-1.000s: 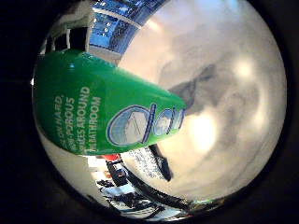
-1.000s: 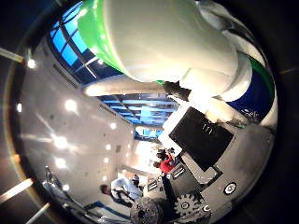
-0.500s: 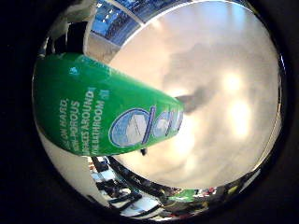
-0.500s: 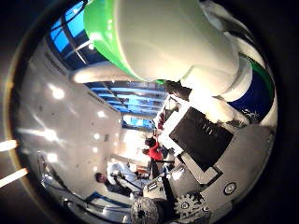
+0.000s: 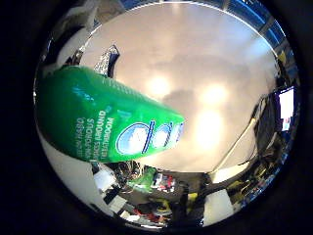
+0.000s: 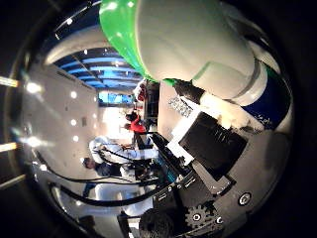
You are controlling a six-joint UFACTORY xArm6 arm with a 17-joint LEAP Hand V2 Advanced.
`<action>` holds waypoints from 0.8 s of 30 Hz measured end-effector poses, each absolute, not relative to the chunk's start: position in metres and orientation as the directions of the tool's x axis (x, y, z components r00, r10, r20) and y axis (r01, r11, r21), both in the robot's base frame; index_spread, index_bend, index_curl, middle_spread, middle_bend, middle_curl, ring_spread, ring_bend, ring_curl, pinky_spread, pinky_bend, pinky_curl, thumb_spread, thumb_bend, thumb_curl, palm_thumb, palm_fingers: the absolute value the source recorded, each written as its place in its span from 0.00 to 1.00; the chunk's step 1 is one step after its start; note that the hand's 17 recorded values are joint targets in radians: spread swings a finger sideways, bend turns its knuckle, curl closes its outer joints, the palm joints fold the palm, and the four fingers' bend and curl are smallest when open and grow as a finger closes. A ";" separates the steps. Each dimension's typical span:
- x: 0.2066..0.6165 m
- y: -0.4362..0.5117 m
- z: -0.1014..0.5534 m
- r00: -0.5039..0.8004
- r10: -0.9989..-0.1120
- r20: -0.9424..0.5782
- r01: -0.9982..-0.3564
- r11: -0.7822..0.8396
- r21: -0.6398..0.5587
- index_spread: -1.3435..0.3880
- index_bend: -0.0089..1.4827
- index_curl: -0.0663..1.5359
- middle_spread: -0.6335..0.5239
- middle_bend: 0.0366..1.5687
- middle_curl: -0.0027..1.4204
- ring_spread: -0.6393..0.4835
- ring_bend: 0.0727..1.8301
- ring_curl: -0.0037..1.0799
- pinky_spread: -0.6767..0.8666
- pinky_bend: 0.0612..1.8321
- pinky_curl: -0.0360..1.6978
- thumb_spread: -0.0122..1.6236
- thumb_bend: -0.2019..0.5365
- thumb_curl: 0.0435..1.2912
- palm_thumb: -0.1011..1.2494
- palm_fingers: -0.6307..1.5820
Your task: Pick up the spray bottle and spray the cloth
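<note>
The spray bottle (image 5: 102, 125) lies close against the palm and fills a large share of both palm views. In the little-finger-side view its body is a glossy bright green, tapering away from the camera, with a label bearing white lettering and a pale blue and white oval emblem outlined in dark blue. In the thumb-side view the same bottle shows a green shoulder merging into a broad white section, then a stepped white collar and a dark blue part beyond it at the view's edge. Light reflections run along the green surface.

The hand (image 6: 208, 148) shows in the thumb-side view as black and white block-shaped parts pressed up beside the bottle's white collar, with a small gear and grey housing nearer the camera. The fingers (image 6: 225, 111) bear on the bottle at the collar; they appear wrapped on the bottle, though their tips are hidden behind it.

Beyond the bottle, the little-finger-side view looks onto a wide, pale, shiny surface (image 5: 205, 63) with several bright light reflections and a soft dark shadow. The bottle is well apart from it, held in the air. Cluttered equipment lies past the surface's edge, too small to identify. The black-and-white patterned cloth can be made out in both views.
</note>
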State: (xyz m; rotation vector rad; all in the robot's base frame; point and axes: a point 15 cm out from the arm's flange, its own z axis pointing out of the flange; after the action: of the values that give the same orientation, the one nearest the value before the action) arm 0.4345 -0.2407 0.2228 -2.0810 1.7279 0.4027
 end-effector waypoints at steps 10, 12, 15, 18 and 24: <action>0.445 -0.185 0.220 0.274 -0.923 -0.271 -0.959 -0.240 -0.152 0.57 0.63 0.77 0.41 0.84 0.65 0.35 0.72 0.85 0.37 0.54 0.94 0.64 0.26 0.43 0.92 0.77; 0.451 -0.171 0.221 0.280 -0.926 -0.253 -0.957 -0.248 -0.149 0.57 0.63 0.77 0.41 0.84 0.65 0.35 0.72 0.85 0.37 0.54 0.94 0.64 0.26 0.43 0.92 0.77; 0.461 -0.153 0.225 0.274 -0.937 -0.216 -0.959 -0.248 -0.141 0.57 0.63 0.77 0.41 0.84 0.65 0.35 0.72 0.86 0.37 0.54 0.94 0.64 0.26 0.43 0.92 0.77; 0.473 -0.133 0.234 0.280 -0.944 -0.174 -0.956 -0.257 -0.143 0.57 0.63 0.77 0.41 0.84 0.65 0.35 0.72 0.86 0.37 0.54 0.94 0.64 0.26 0.43 0.92 0.77; 0.480 -0.104 0.221 0.286 -0.948 -0.137 -0.955 -0.271 -0.118 0.57 0.63 0.77 0.41 0.84 0.65 0.35 0.72 0.87 0.38 0.54 0.94 0.64 0.26 0.44 0.92 0.77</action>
State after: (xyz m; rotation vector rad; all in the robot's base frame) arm 0.4798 -0.1044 0.2211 -2.3718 1.7767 0.0575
